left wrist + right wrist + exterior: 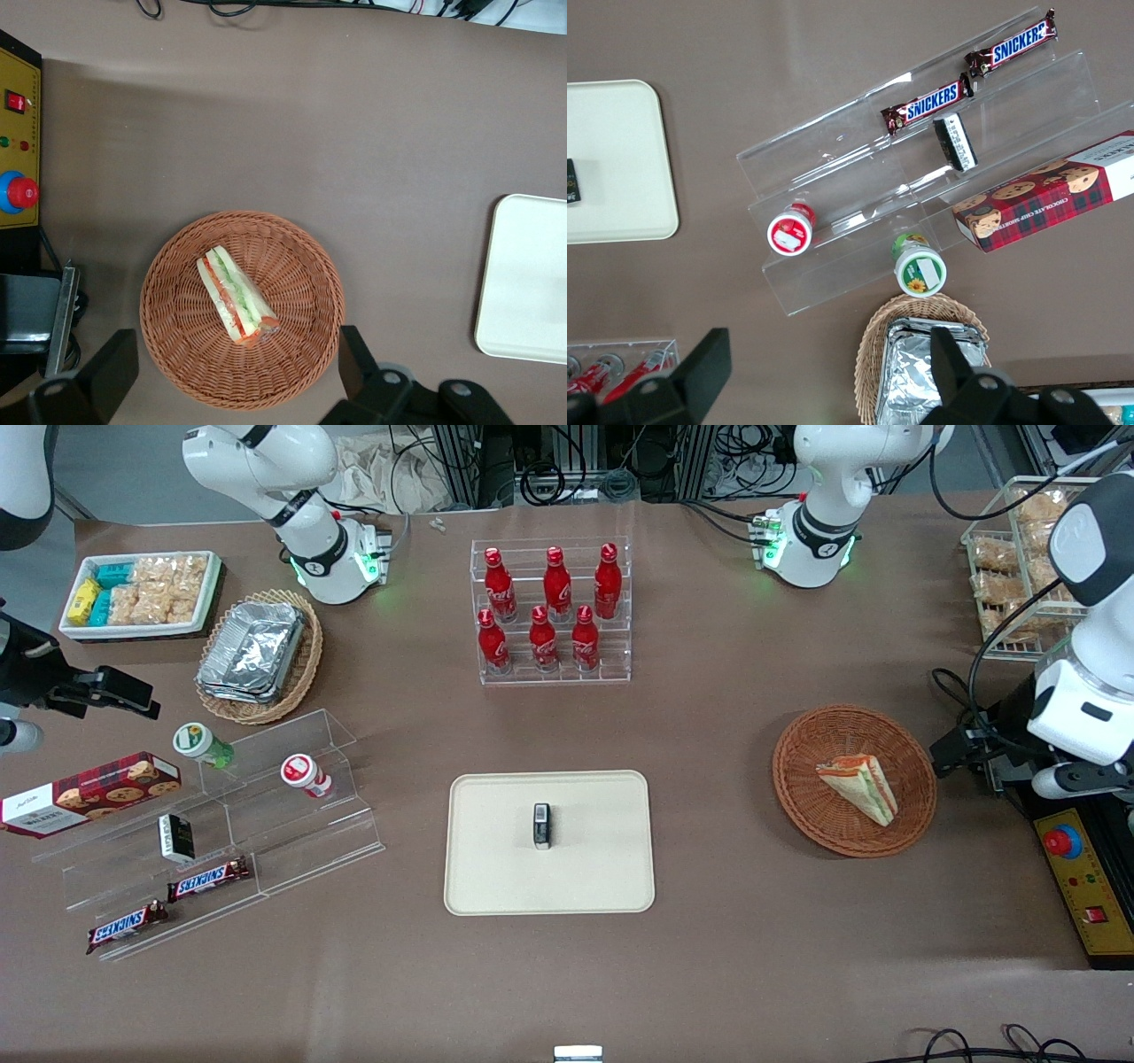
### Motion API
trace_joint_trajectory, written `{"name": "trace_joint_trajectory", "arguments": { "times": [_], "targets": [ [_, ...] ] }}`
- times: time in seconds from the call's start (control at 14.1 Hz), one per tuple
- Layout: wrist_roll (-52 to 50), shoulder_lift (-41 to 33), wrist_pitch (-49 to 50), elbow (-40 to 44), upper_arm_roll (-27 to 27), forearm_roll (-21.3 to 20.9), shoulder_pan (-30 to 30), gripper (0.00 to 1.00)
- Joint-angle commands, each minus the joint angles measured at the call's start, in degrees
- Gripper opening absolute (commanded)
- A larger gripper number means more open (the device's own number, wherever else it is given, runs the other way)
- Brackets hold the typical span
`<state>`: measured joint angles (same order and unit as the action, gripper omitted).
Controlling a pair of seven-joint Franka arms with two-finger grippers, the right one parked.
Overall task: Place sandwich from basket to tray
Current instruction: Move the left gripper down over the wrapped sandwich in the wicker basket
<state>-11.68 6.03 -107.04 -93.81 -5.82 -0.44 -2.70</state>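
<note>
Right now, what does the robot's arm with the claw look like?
The working arm is glossy white and rounded, with a dark grey band near its joint and black cables looping beside it. Its round white base has a black ring and glowing green lights. The claw has two chunky black fingers, spread open above the basket.

Red-green-white sandwich (pixel 858 785) in reddish-brown woven basket (pixel 802 757); cream tray (pixel 496 877).

Legible text: candy bars only.
SNICKERS on two bars (pixel 932 102) (pixel 1014 44) on the clear stand (pixel 859 221); no legible name on the red plaid cookie box (pixel 89 793). Bottle (pixel 556 584) script not legible.
</note>
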Motion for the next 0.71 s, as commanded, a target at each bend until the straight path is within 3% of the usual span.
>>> {"name": "trace_joint_trajectory", "arguments": {
  "times": [0.0,0.28,0.64],
  "targets": [
    [-0.01,0.57,1.92,1.88,0.72,-0.45,-0.02,1.0],
    [-4.47,0.74,3.24,0.56,0.63,-0.97,0.15,1.0],
    [-30.45,1.79,-0.96,-4.52,0.63,-1.15,0.06,1.0]
  ]
}}
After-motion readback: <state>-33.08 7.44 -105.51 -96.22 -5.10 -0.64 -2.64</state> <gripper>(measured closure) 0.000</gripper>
